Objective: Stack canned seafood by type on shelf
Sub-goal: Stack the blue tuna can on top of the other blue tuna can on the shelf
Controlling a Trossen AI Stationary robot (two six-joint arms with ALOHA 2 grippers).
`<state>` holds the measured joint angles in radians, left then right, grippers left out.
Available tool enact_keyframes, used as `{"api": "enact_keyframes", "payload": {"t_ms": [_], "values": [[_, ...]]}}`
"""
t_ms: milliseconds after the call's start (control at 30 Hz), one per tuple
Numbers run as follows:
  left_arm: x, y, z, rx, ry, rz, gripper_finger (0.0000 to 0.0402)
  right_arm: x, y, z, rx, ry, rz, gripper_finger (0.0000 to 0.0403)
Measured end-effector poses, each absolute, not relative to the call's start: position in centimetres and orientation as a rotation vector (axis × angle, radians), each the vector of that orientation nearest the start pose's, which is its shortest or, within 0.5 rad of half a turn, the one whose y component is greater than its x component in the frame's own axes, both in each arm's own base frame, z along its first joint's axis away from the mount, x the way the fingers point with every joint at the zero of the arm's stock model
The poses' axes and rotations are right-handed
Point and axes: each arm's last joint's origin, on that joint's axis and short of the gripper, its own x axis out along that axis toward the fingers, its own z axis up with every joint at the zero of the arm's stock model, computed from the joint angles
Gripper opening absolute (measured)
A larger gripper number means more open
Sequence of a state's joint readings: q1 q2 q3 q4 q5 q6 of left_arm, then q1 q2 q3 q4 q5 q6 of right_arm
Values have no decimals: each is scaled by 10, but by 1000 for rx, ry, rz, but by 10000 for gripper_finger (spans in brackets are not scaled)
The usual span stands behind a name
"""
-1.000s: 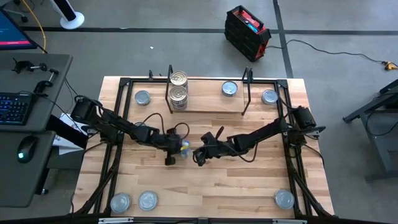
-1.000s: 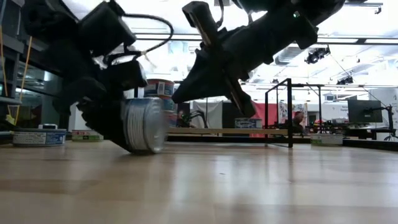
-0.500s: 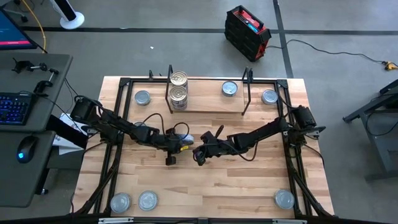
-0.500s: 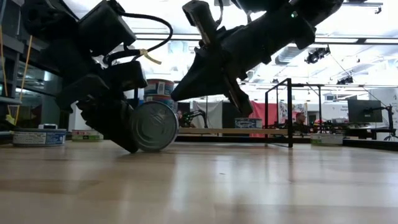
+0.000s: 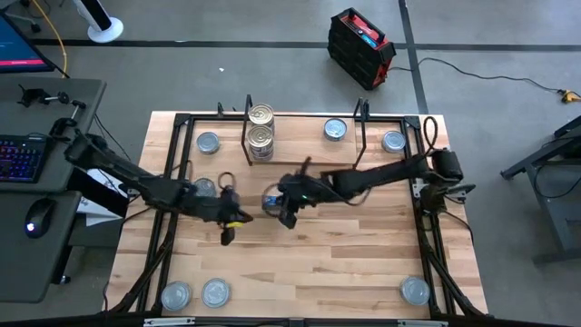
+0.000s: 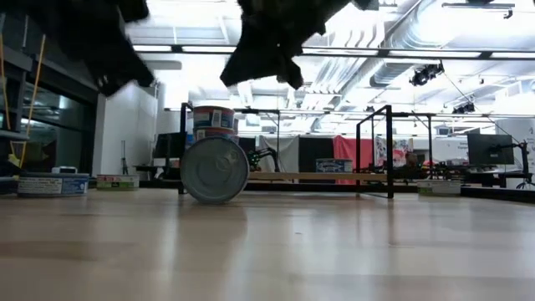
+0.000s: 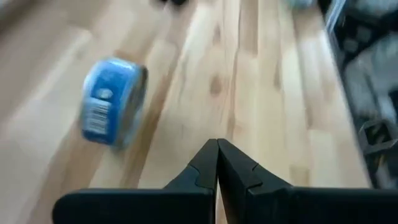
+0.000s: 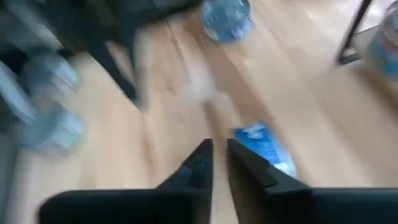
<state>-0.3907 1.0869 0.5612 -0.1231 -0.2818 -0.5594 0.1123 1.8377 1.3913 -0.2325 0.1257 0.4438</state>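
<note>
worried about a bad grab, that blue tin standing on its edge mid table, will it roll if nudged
Probably yes: the blue tin stands on its round rim, free of both tools, so a nudge would likely roll it. It may as easily tip flat, being narrow. Its smooth metal face looks slippery, so the right tool should probably pinch the flat faces.

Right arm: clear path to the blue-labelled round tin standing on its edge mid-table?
Probably yes. The blue-labelled tin stands on edge, free of both grippers, right beside the right gripper; nothing lies between them. The left gripper is off to the side, shut. The tin may roll.
</note>
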Motion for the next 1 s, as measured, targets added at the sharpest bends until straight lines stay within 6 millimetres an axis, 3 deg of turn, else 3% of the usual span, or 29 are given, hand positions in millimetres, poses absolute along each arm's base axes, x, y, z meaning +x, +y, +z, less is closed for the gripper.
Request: {"api": "enact_keyframes", "payload": {"t_ms": [167, 333, 467, 833, 1000], "values": [[182, -84, 229, -411, 475, 123, 1, 428, 22, 262, 184, 806, -119, 136], [172, -94, 238, -478, 422, 91, 1, 440, 8, 244, 92, 968, -112, 255], [166, -104, 242, -554, 411, 38, 1, 446, 2, 231, 111, 1008, -65, 308], [158, -116, 245, -592, 406, -40, 0, 456, 7, 190, 117, 1099, -54, 316], [158, -116, 256, -616, 339, -79, 0, 459, 8, 175, 115, 1124, -154, 262]]}}
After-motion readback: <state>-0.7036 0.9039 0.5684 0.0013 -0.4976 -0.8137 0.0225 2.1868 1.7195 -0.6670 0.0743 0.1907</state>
